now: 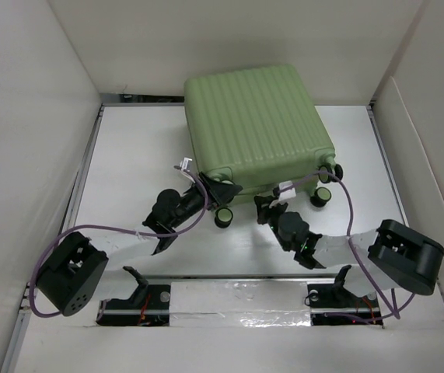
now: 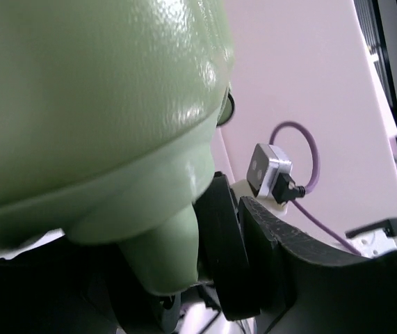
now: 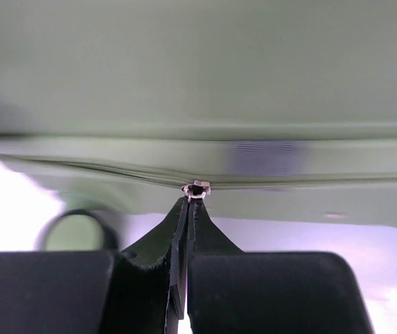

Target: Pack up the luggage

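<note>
The luggage (image 1: 256, 124) lies flat and closed at the back of the table, ribbed green shell up. My left gripper (image 1: 212, 189) is at its near left corner. In the left wrist view the green wheel housing (image 2: 167, 243) sits between the fingers (image 2: 288, 243) of the left gripper (image 2: 205, 261), shut on it. My right gripper (image 1: 262, 203) meets the near edge. In the right wrist view the right gripper (image 3: 192, 198) is shut on the small metal zipper pull (image 3: 197, 188) on the seam of the luggage (image 3: 198, 83).
Two more black-and-green wheels (image 1: 224, 217) (image 1: 320, 196) stick out along the suitcase's near edge. White walls enclose the table (image 1: 136, 155) on three sides. Purple cables (image 1: 350, 217) loop from both arms. The right arm's wrist camera (image 2: 268, 167) shows close beside the left gripper.
</note>
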